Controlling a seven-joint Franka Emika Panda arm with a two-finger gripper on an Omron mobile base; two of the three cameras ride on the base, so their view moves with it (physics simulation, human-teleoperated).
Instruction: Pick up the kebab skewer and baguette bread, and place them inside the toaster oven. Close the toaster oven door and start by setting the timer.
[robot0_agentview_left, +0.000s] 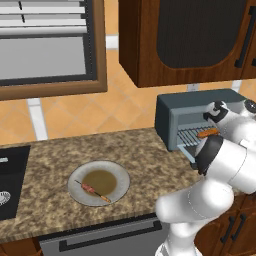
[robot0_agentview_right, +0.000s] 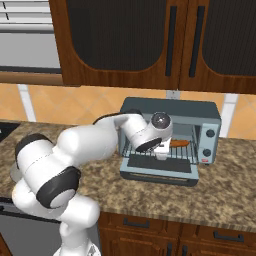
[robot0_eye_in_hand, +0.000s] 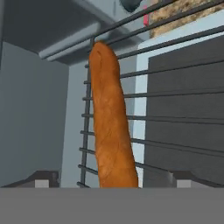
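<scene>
Orange bread (robot0_eye_in_hand: 111, 127) is lying on oven (robot0_agentview_right: 172, 142) rack, gripper (robot0_eye_in_hand: 111, 179) spread wide, not holding it. Skewer (robot0_agentview_left: 94, 191) is sitting on plate (robot0_agentview_left: 122, 177), worktop; door + timer still pending.

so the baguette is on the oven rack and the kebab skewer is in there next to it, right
Not quite. The baguette bread does lie on the wire rack of the toaster oven, but the kebab skewer is not in there: the left base view shows it on the plate on the counter.
</scene>
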